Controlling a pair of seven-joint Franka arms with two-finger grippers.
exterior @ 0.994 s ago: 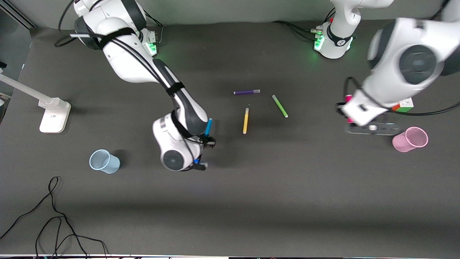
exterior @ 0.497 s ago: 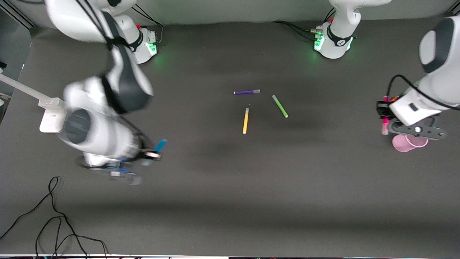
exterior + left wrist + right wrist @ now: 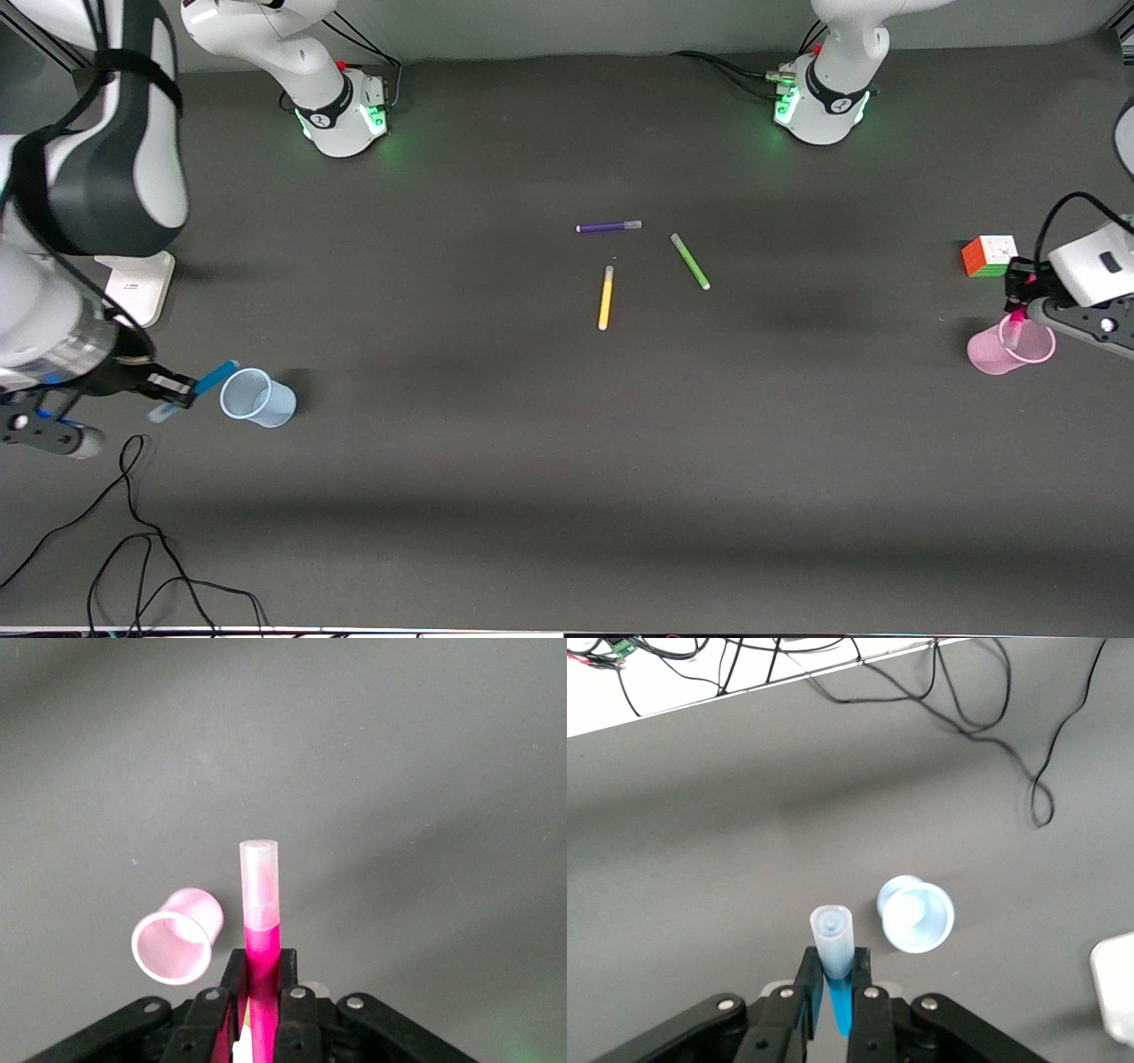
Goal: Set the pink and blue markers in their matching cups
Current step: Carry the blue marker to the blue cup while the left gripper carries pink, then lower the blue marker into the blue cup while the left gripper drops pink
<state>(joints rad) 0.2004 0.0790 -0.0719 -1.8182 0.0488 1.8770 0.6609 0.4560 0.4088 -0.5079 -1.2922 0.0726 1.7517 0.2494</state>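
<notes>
High front camera facing the robots; downward wrist cameras (close).

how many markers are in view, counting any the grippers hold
5. Purple marker, green marker and yellow marker lie mid-table. Blue marker is in the right gripper beside the blue cup; pink marker is in the left gripper.

White arms, black pincers, seemingly green-lit bases

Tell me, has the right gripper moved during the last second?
Yes. The right gripper, holding the blue marker, went from near the yellow marker to beside the blue cup.
</notes>
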